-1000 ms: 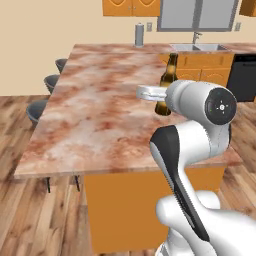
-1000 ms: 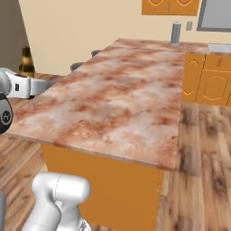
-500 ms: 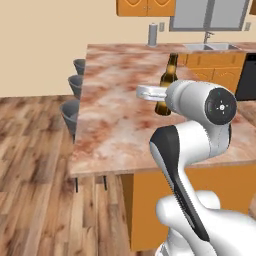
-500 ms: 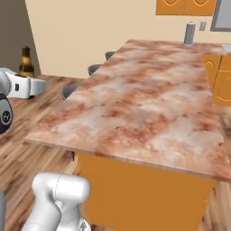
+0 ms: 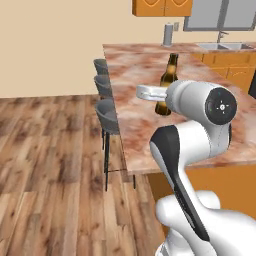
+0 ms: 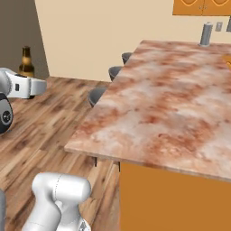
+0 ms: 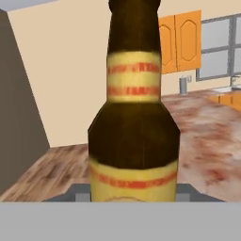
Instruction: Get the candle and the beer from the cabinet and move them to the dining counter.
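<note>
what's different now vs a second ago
The base has driven on, so the whole view has shifted: the dining counter now sits further right in both base views, with more wood floor and the stools showing to its left. Nothing was picked up or let go. The gripper still holds the beer upright, in the same spot relative to the arm.

The arm (image 5: 192,150) shows glossy white, rounded shells, with a black band curving down the side of 1 link. A dark round cap with small pale markings closes the big joint (image 5: 220,106), and a white bulbous base (image 6: 58,198) sits below.
</note>
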Robot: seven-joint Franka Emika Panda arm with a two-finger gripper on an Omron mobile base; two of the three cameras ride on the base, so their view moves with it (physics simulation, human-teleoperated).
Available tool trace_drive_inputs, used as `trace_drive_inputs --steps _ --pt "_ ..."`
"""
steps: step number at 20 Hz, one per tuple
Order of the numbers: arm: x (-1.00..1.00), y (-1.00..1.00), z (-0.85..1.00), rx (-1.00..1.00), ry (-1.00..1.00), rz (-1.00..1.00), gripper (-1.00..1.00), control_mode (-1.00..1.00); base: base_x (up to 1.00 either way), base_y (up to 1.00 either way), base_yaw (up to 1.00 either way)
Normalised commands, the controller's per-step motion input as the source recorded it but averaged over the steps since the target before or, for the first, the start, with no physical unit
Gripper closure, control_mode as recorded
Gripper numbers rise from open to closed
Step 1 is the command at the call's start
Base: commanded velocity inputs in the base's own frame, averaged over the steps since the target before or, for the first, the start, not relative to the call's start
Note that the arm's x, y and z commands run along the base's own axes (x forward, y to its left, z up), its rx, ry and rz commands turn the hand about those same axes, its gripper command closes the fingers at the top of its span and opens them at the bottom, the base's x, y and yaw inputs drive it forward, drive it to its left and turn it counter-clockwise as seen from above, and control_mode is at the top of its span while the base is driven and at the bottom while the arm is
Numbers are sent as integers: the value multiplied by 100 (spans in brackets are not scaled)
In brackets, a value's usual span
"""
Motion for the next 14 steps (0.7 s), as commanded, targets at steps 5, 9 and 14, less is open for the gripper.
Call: trace_drive_inputs --steps 5,9,14 --pt "0 0 0 0 0 0 100 100 34 86 -3" --pt "0 0 0 0 0 0 100 100 34 85 -4" --pt "0 0 0 0 0 0 100 100 36 83 -7"
